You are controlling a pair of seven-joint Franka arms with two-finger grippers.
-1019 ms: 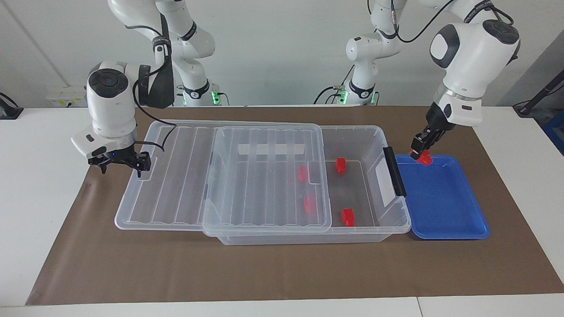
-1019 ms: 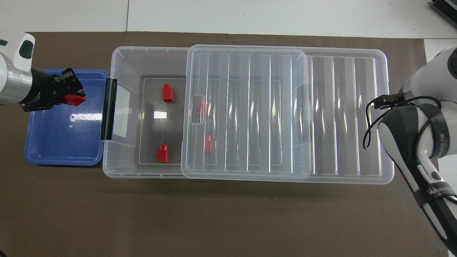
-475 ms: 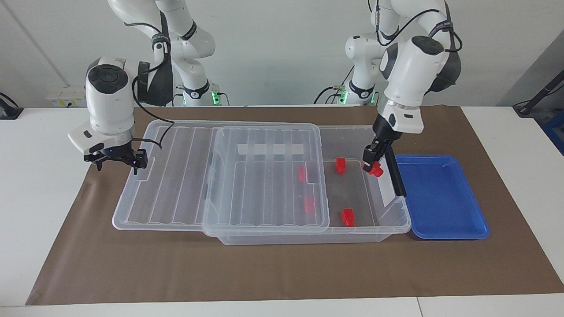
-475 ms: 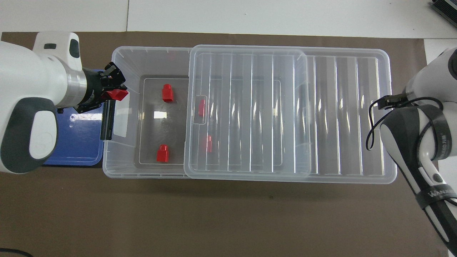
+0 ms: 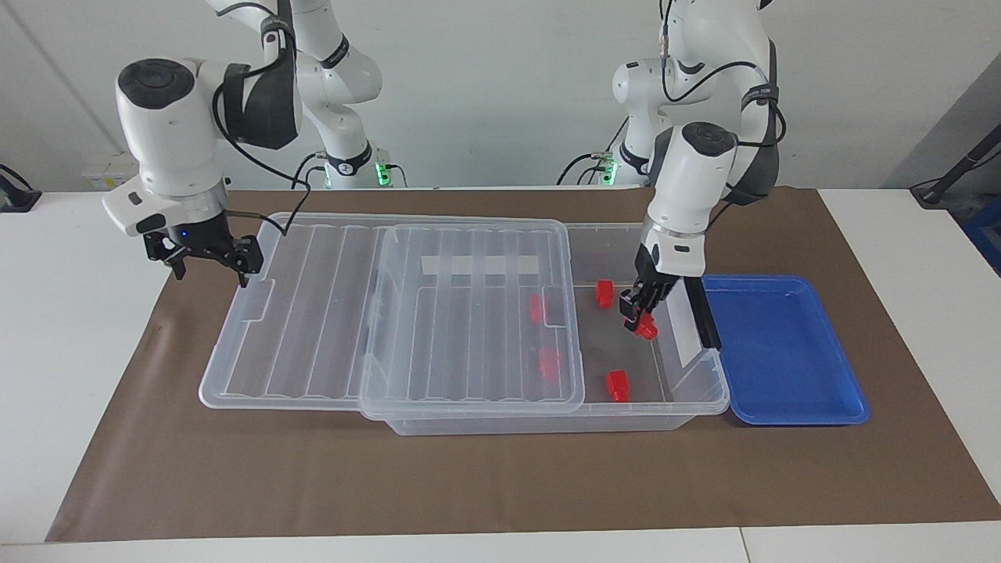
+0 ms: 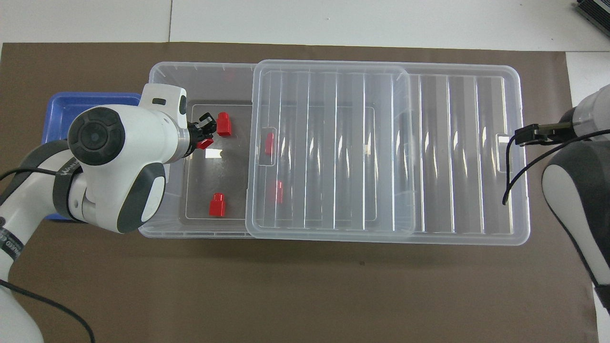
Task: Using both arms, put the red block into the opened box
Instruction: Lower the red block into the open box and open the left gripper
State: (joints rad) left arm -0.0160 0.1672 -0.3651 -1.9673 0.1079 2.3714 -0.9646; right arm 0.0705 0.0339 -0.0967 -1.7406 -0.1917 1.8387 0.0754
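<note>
**A:** Which step are you in?

**B:** The drop. Your left gripper [image 5: 635, 310] is clenched on the red block [image 5: 645, 329], down inside the open end of the box [image 5: 708, 395], between the wall with the black handle [image 5: 701, 303] and the blocks already lying there. The block looks just above the floor, not resting on it; I can't be sure.

**A:** So what next?

**B:** I'd judge you only need to release the block and lift straight up, minding that wall and the nearest block [image 5: 604, 292].

**A:** And the right gripper [image 5: 205, 260]?

**B:** It's spread wide and empty, above the lid's [image 5: 313, 313] end at the right arm's end of the table, touching nothing. It's rising.

**A:** What's in the containers?

**B:** Two loose blocks on the box's uncovered floor, two more [image 5: 537, 308] showing through the slid-back lid. The blue tray [image 5: 782, 352] beside the handle holds nothing.
</note>
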